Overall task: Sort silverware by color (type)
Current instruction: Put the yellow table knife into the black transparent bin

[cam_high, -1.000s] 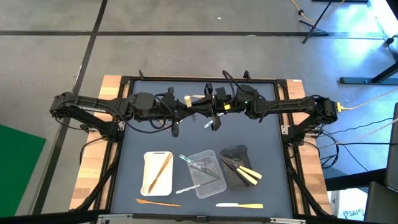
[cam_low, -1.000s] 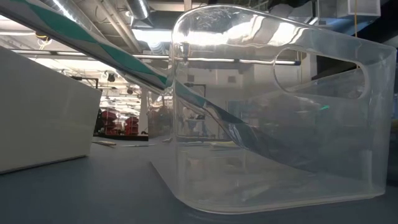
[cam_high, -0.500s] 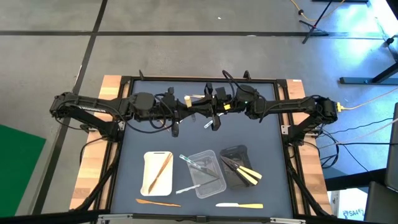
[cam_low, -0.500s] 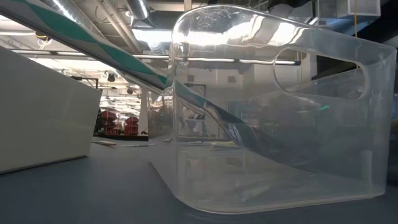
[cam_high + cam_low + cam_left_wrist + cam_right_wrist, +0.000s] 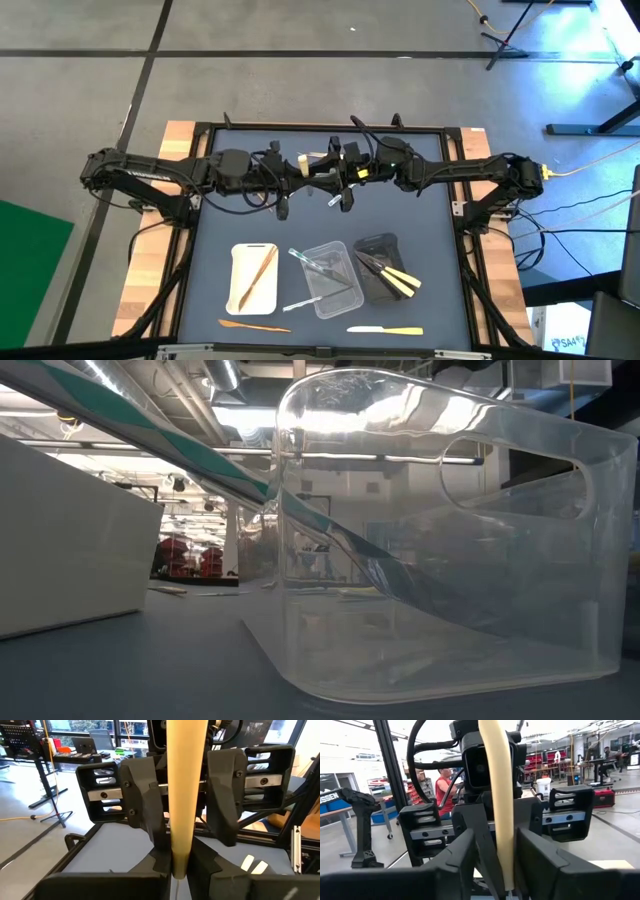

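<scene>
Cream plastic is what sits between my two pincers: one pale cream utensil [image 5: 186,795] held in the air over the back middle of the table, both wrists facing each other, which I judge to be a hand-over so it can go to the black tray [image 5: 378,265] where other cream pieces [image 5: 400,282] lie. My left gripper [image 5: 180,865] is clenched on the middle of it. My right gripper [image 5: 502,865] stands parted, a gap on each side of the utensil, grasping nothing.
</scene>
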### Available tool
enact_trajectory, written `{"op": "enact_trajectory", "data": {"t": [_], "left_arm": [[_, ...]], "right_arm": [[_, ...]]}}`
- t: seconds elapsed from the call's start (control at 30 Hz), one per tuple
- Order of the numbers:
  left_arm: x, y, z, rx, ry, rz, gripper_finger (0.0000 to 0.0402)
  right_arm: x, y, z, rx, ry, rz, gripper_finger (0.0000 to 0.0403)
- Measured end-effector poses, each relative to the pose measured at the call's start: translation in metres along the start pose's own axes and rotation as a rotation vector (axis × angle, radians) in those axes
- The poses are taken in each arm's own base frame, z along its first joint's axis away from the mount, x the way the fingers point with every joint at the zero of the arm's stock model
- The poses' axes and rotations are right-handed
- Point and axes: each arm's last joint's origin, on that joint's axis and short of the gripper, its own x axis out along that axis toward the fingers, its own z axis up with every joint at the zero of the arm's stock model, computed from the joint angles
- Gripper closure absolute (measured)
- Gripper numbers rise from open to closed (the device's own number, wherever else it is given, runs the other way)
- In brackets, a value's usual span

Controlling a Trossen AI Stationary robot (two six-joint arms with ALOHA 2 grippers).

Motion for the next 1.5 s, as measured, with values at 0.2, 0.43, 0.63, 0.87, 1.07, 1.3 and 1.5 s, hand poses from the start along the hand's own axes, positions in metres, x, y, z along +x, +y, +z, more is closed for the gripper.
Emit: {"op": "enact_trajectory", "data": {"t": [0.2,0.43,0.63,0.87,1.07,1.3,1.5], "left_arm": [[0.0,0.0,-0.001,0.002,0.011,-0.002,0.0374],[-0.001,0.001,-0.003,0.006,0.029,0.01,0.0374],[0.003,-0.001,-0.004,0.006,0.033,-0.005,0.0374],[0.031,-0.009,-0.014,-0.004,-0.003,-0.04,0.0374],[0.066,-0.019,-0.033,-0.015,-0.048,-0.114,0.0374],[0.101,-0.035,-0.062,-0.023,-0.088,-0.178,0.0374],[0.116,-0.051,-0.086,-0.019,-0.079,-0.211,0.0373]], "right_arm": [[-0.003,-0.002,0.001,-0.009,0.034,0.053,0.0253],[-0.029,-0.015,0.013,0.046,0.186,-0.015,0.0259],[-0.059,-0.019,0.021,0.053,0.349,-0.102,0.0258],[-0.098,-0.019,0.033,0.021,0.508,-0.291,0.0258],[-0.127,-0.017,0.042,0.027,0.585,-0.451,0.0258],[-0.141,-0.015,0.041,0.058,0.664,-0.488,0.0258],[-0.144,-0.015,0.035,0.081,0.727,-0.492,0.0258]]}}
